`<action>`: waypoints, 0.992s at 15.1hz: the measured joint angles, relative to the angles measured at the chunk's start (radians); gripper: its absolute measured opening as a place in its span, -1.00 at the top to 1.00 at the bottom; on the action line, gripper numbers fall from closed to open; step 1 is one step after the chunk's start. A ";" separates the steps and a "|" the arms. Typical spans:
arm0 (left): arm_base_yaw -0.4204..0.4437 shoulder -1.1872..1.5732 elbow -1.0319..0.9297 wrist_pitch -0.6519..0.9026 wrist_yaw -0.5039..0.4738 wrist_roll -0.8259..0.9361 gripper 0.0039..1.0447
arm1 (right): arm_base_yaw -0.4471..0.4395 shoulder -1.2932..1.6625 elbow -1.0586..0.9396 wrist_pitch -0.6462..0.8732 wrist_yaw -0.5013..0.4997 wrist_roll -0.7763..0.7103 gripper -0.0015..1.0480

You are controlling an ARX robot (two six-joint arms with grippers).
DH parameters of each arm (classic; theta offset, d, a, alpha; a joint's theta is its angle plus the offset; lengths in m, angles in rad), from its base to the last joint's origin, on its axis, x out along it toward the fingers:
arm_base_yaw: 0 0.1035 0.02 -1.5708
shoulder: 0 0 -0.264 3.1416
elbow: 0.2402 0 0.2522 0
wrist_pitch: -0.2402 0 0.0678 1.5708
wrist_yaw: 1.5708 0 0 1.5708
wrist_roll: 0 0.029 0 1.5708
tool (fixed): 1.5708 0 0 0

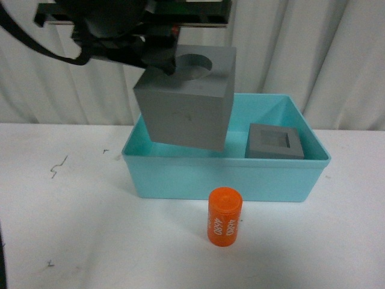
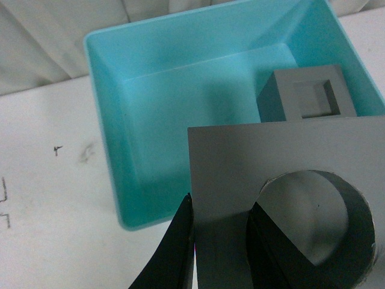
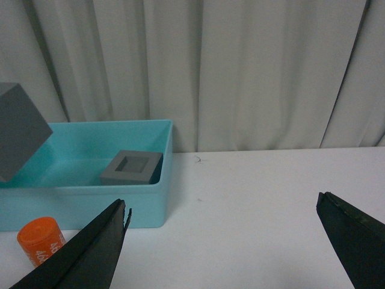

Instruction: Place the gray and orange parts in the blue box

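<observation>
Front view: left claw (image 1: 161,65) cropped, clamping round-recess cube (image 1: 183,114).

Left claw (image 2: 221,253) has the round-recess cube (image 2: 240,162) pinched by its wall over the blue box (image 2: 118,150); square-recess cube (image 2: 313,96) sits inside.

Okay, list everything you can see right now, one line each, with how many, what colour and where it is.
Cube with round recess: one, gray, held tilted in the air over the box's left part.
Cube with square recess: one, gray, inside the box, on its right side.
Cylinder: one, orange with white lettering, upright on the table in front of the box.
Box: one, turquoise, on the table.
Table: one, white, a few small dark marks.
Curtain: one, white, behind the table.
Left pincer: one, black, clamped on a wall of the cube with round recess.
Right pincer: one, black, open, empty.
</observation>
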 joint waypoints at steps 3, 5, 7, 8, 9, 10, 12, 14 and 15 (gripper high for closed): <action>-0.043 0.124 0.141 -0.023 -0.016 -0.037 0.64 | 0.000 0.000 0.000 0.000 0.000 0.000 -0.87; -0.049 0.196 0.221 -0.040 -0.023 -0.065 0.64 | 0.000 0.000 0.000 0.000 0.000 0.000 -0.87; -0.040 0.257 0.275 -0.065 -0.040 -0.086 0.64 | 0.000 0.000 0.000 0.000 0.000 0.000 -0.87; -0.032 0.281 0.297 -0.074 -0.047 -0.096 0.64 | 0.000 0.000 0.000 0.000 0.000 0.000 -0.87; -0.024 0.313 0.330 -0.081 -0.063 -0.109 0.64 | 0.000 0.000 0.000 0.000 0.000 0.000 -0.87; -0.013 0.346 0.370 -0.083 -0.077 -0.124 0.64 | 0.000 0.000 0.000 0.000 0.000 0.000 -0.87; -0.009 0.371 0.404 -0.090 -0.084 -0.140 0.64 | 0.000 0.000 0.000 0.000 0.000 0.000 -0.87; -0.007 0.388 0.410 -0.095 -0.087 -0.145 0.64 | 0.000 0.000 0.000 0.000 0.000 0.000 -0.87; -0.004 0.397 0.409 -0.087 -0.094 -0.145 0.64 | 0.000 0.000 0.000 0.000 0.000 0.000 -0.87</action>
